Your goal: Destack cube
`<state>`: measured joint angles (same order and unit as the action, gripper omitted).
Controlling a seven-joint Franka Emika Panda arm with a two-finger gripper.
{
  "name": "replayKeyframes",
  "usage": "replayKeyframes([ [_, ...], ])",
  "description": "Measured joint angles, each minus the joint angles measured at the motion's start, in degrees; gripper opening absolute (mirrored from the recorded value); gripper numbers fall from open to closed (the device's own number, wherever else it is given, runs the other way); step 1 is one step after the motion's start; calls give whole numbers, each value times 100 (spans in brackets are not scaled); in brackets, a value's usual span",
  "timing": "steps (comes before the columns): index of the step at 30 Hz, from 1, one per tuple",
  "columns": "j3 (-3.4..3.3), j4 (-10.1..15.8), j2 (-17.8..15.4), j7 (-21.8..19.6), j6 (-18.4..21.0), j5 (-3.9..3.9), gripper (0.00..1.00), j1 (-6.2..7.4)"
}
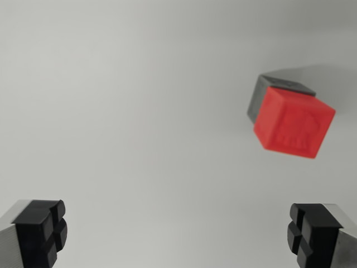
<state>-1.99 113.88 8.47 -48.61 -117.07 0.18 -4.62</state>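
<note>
Overhead, looking straight down from the wrist — the gripper (178,234) spreads wide, nothing between its jaws. One black rubber-padded fingertip (42,231) sits at the wrist view's lower left corner, the other at the lower right; each pad is mounted on a grey metal finger that runs off the bottom edge. The gap between them spans nearly the full width of the picture.

The red cube (294,122) lies in the upper right of the wrist view, stacked on a grey cube (263,97). Only a strip of the grey one shows, along the upper and left sides of the red (the red covers the rest). The red cube's top face carries an embossed mark, too blurred to read. Both cubes sit turned at an angle to the picture edges.

The stack rests on a plain pale grey table (128,111) — a soft shadow falls up and to the right of it.

Fingers hang well clear of the stack, which lies above and slightly inside the right-hand fingertip.
</note>
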Motion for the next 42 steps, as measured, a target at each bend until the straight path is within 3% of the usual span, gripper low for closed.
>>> replayKeyframes([
  [11, -106, 292, -23, 25, -345, 1, 100, -88],
  [30, -340, 948, -15, 132, -1234, 37, 100, -376],
  [42, -510, 1325, 147, 279, -1943, 130, 100, -644],
])
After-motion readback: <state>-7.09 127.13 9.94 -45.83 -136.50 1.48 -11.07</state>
